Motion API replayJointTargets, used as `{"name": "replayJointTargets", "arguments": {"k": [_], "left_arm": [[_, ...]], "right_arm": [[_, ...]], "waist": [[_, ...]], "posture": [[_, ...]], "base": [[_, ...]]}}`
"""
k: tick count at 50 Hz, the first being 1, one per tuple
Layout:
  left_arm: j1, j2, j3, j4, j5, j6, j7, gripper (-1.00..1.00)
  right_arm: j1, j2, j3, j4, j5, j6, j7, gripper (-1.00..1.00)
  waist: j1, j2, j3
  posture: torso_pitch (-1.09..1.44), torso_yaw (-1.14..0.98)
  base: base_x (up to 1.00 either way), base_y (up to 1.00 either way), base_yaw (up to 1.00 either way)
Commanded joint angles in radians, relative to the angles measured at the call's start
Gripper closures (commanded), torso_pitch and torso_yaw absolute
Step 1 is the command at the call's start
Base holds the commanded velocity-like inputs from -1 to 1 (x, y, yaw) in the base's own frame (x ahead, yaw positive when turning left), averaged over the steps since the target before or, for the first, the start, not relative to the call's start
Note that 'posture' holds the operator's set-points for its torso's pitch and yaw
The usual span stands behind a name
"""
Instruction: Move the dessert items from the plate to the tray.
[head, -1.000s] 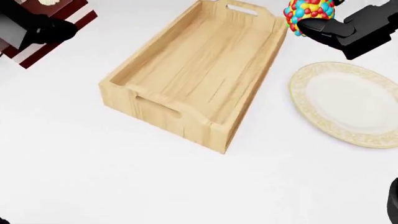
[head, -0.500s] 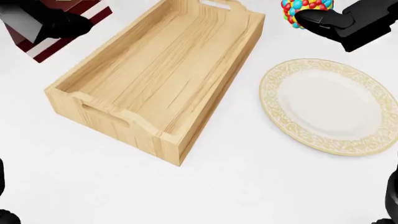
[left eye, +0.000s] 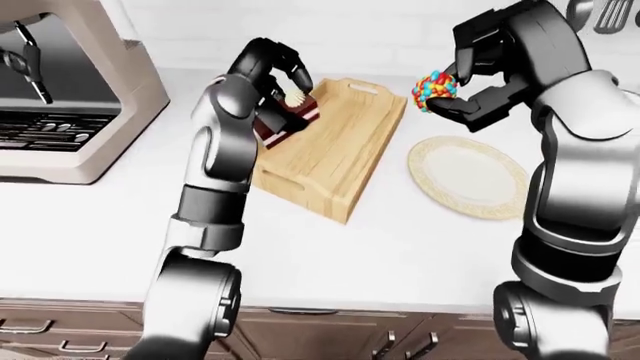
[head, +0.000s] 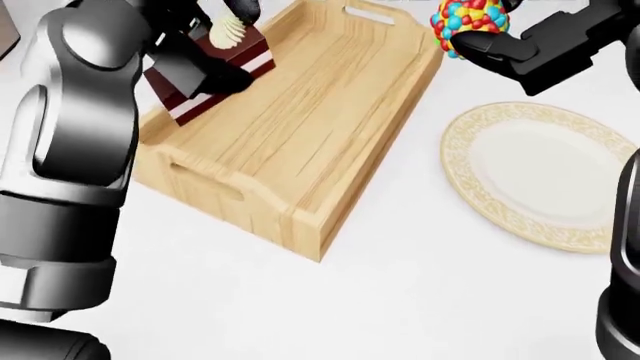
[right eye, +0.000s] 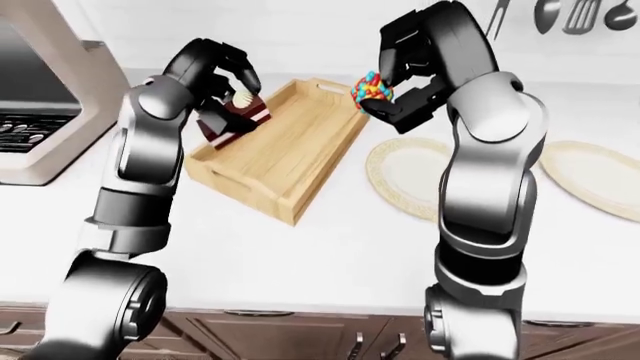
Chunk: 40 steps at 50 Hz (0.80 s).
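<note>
Left hand (left eye: 283, 67) clamped on cake slice (head: 215, 64) over tray (head: 300, 127) left edge — soft, frosting smears, best held by flat sides. Right hand (head: 525, 46) gripping sprinkle ball (head: 468, 21) above tray's far corner — light, likely crumbly, round. Plate (head: 545, 172) bare.

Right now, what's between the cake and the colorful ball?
In the head view, only the empty wooden tray lies between the cake and the ball.

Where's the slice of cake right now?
In the head view's upper left, the cake slice is held in the left hand over the tray's left wall.
</note>
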Motion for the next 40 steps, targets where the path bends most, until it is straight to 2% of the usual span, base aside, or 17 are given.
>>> {"name": "replayJointTargets", "arguments": {"k": [1, 7, 14, 23, 28, 30, 35, 36, 37, 39, 40], "left_arm": [[-0.064, 0.007, 0.011, -0.001, -0.010, -0.081, 0.065, 1.00], [-0.107, -0.015, 0.005, 0.149, -0.034, -0.168, 0.145, 1.00], [-0.172, -0.043, 0.018, 0.352, -0.098, -0.255, 0.277, 1.00], [-0.221, -0.047, 0.016, 0.562, -0.160, -0.351, 0.416, 1.00], [-0.245, -0.053, 0.010, 0.634, -0.165, -0.367, 0.464, 0.90], [-0.255, -0.050, 0.015, 0.646, -0.170, -0.364, 0.481, 0.73], [-0.251, -0.047, 0.014, 0.689, -0.171, -0.373, 0.516, 0.65], [-0.250, -0.046, 0.012, 0.695, -0.168, -0.375, 0.525, 0.53], [-0.250, -0.045, 0.014, 0.702, -0.169, -0.379, 0.530, 0.15], [-0.249, -0.043, 0.013, 0.701, -0.168, -0.372, 0.530, -0.07], [-0.244, -0.043, 0.012, 0.703, -0.167, -0.375, 0.532, -0.29]], "right_arm": [[-0.024, -0.009, -0.013, -0.017, 0.000, -0.034, -0.021, 0.98], [-0.010, -0.003, -0.011, -0.009, 0.005, -0.049, -0.034, 0.98], [0.012, -0.001, -0.015, -0.010, 0.015, -0.065, -0.044, 0.98], [0.036, -0.004, -0.023, -0.011, 0.029, -0.081, -0.055, 0.98], [0.045, -0.008, -0.029, -0.007, 0.038, -0.091, -0.060, 0.98], [0.047, -0.008, -0.029, -0.008, 0.040, -0.091, -0.061, 0.98], [0.052, -0.013, -0.034, 0.003, 0.049, -0.104, -0.068, 0.98], [0.052, -0.013, -0.034, 0.002, 0.050, -0.102, -0.068, 0.98], [0.053, -0.012, -0.031, -0.001, 0.049, -0.099, -0.069, 0.98], [0.051, -0.013, -0.030, -0.002, 0.049, -0.097, -0.068, 0.98], [0.049, -0.015, -0.031, -0.002, 0.050, -0.095, -0.067, 0.98]], "waist": [[0.000, 0.000, -0.037], [0.000, -0.001, -0.042], [0.000, -0.002, -0.047], [-0.002, -0.002, -0.054], [-0.003, -0.001, -0.058], [-0.003, -0.002, -0.059], [-0.004, -0.002, -0.061], [-0.004, -0.002, -0.061], [-0.005, -0.002, -0.062], [-0.004, -0.001, -0.063], [-0.004, -0.001, -0.063]], "posture": [[0.00, 0.00], [0.00, 0.00], [0.00, 0.00], [0.00, 0.00], [0.00, 0.00], [0.00, 0.00], [0.00, 0.00], [0.00, 0.00], [0.00, 0.00], [0.00, 0.00], [0.00, 0.00]], "base": [[0.00, 0.00, 0.00], [0.00, 0.00, 0.00], [0.00, 0.00, 0.00], [0.00, 0.00, 0.00], [0.00, 0.00, 0.00], [0.00, 0.00, 0.00], [0.00, 0.00, 0.00], [0.00, 0.00, 0.00], [0.00, 0.00, 0.00], [0.00, 0.00, 0.00], [0.00, 0.00, 0.00]]}}
